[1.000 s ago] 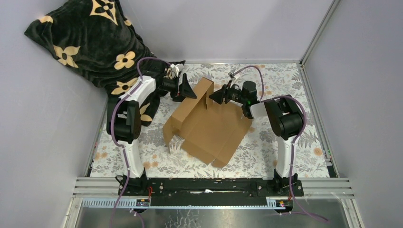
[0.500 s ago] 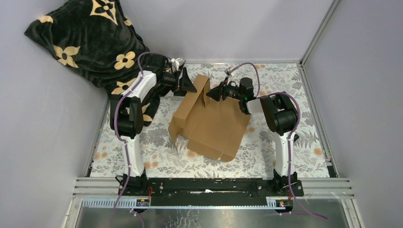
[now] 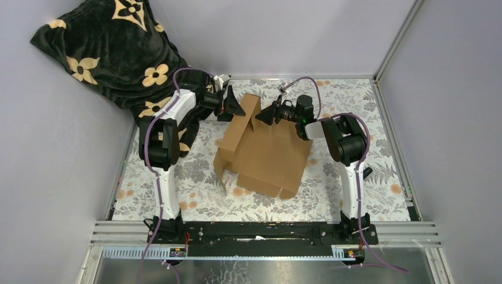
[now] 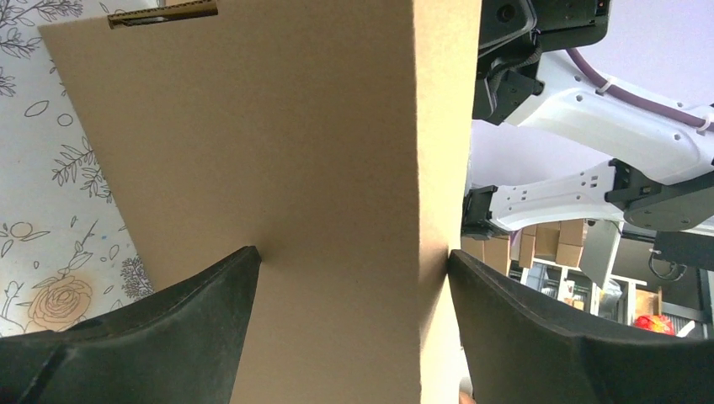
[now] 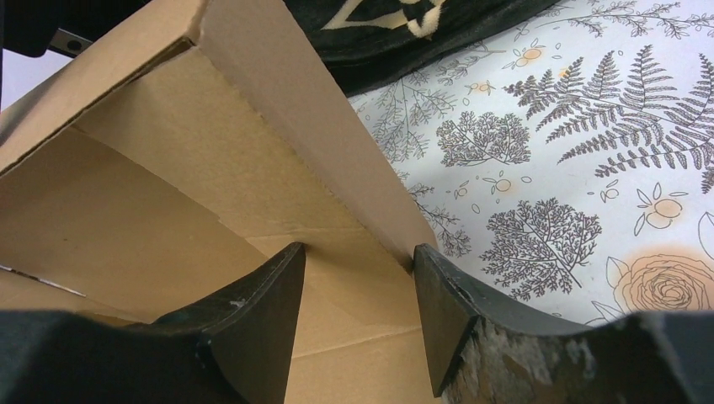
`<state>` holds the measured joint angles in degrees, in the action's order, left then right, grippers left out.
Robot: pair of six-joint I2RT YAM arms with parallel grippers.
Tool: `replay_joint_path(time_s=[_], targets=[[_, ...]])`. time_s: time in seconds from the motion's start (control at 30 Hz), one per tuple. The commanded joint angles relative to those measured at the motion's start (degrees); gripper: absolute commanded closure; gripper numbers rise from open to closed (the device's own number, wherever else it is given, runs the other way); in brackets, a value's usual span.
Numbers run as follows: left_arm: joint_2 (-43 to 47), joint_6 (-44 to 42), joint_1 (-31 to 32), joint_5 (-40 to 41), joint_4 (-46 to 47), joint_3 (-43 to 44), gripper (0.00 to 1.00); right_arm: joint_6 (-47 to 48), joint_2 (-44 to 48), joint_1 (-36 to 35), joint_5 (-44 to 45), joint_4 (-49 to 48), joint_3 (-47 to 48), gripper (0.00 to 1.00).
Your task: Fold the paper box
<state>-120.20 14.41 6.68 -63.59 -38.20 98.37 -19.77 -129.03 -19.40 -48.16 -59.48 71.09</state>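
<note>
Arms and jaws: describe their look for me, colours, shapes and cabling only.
The left arm and right arm match: white shells on the links, bulky black joints, black base clamps. A purple cable loops loosely along each. The jaws are black, broad and wedge-shaped; the right pair shows pale scuffing on its edges.

Left arm [image 3: 180,106] and right arm [image 3: 346,139] reach forward, wrists turned inward facing each other. Left gripper [image 3: 232,105] jaws spread wide; right gripper [image 3: 267,114] jaws stand partly apart.
</note>
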Motion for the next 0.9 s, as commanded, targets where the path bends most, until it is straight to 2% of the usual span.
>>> replay_joint_path(time_s=[0.0,0.33,0.53,0.6,0.7,0.77,0.87], targets=[[-1.89,0.05,-0.09,-1.51,1.90,0.34,0.11,-0.26,-0.86,-0.81,-2.09,-3.37,3.33,0.44],[-3.66,-0.58,-0.16,-2.67,1.97,0.55,0.12,-2.13,-4.14,-0.93,-2.65,-6.15,7.48,0.41],[-4.58,-0.71,-0.18,-3.26,1.98,1.32,0.12,-1.22,-5.24,-1.14,-2.28,-4.93,9.68,0.65],[-4.94,-0.63,-0.18,-3.50,1.98,1.62,0.12,-0.07,-5.22,-1.54,-2.30,-3.49,10.23,0.67],[-5.45,-0.62,-0.18,-3.58,1.92,1.90,0.12,2.10,-5.00,-2.11,-1.76,-0.81,10.95,0.76],[-5.76,-0.53,-0.17,-3.58,1.90,1.99,0.12,2.52,-5.09,-2.34,-1.67,0.09,11.36,0.90],[-5.96,-0.61,-0.18,-3.56,1.99,2.09,0.12,4.14,-4.38,-2.78,0.17,1.37,10.89,0.96]])
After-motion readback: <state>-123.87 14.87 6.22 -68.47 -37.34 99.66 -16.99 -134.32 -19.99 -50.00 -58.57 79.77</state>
